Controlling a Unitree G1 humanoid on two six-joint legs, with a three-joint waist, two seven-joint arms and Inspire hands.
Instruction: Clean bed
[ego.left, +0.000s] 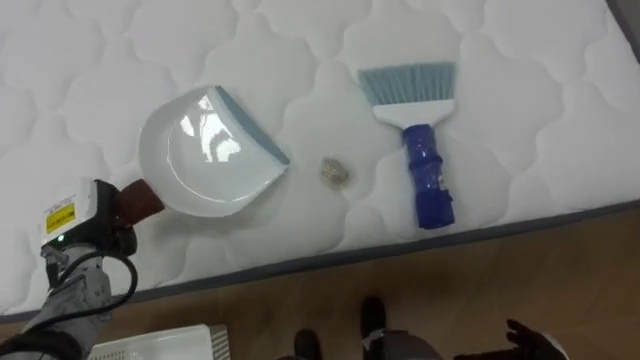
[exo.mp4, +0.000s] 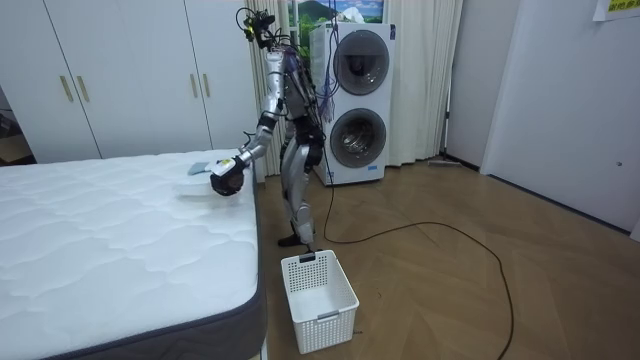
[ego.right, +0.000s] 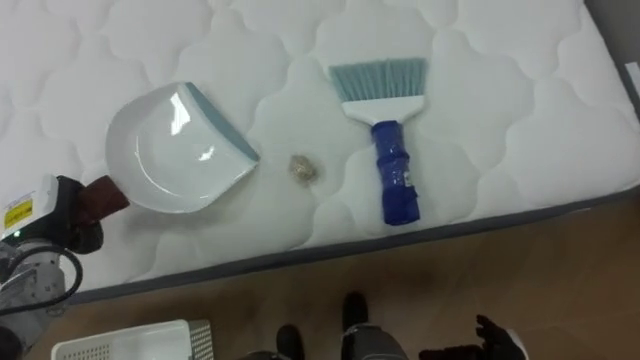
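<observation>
Both hands checked, fingers first: L hand (ego.left: 100, 232) has its fingers curled round the reddish handle end of the dustpan (ego.left: 205, 155), back of hand up; R hand (ego.left: 535, 340) hangs low at the robot's right over the floor (ego.left: 450, 290), fingers loosely spread, holding nothing. Pan lies on the mattress (ego.left: 520, 80), mouth w/ grey-blue lip facing right and slightly away from the robot. Task's thing = small crumpled scrap (ego.left: 334, 172), on the quilted top just beside the lip's near end, not touching it, betw. pan and brush (ego.left: 418, 147). Brush lies loose to the right of the scrap, bristles away from the robot, blue handle toward the near edge. Step in hand (my judgement): get scrap into pan. To do well: keep lip pressed flat to the fabric so nothing slips under; R hand takes brush by the blue handle & flicks scrap leftward into the mouth w/ short strokes. Alt: slide pan at scrap, but a light ball prob. gets shoved along instead of riding in. Edges/room: scrap and brush handle both near the mattress's near edge, grey piping, then drop to floor; sweep along the edge or away, never toward it. Quilted top beyond pan and brush looks bare, so ample room for the stroke. White basket (ego.left: 150, 347) on floor below L hand, against bed side, likely dump spot; room view has the robot standing at the bed side w/ basket near its feet
</observation>
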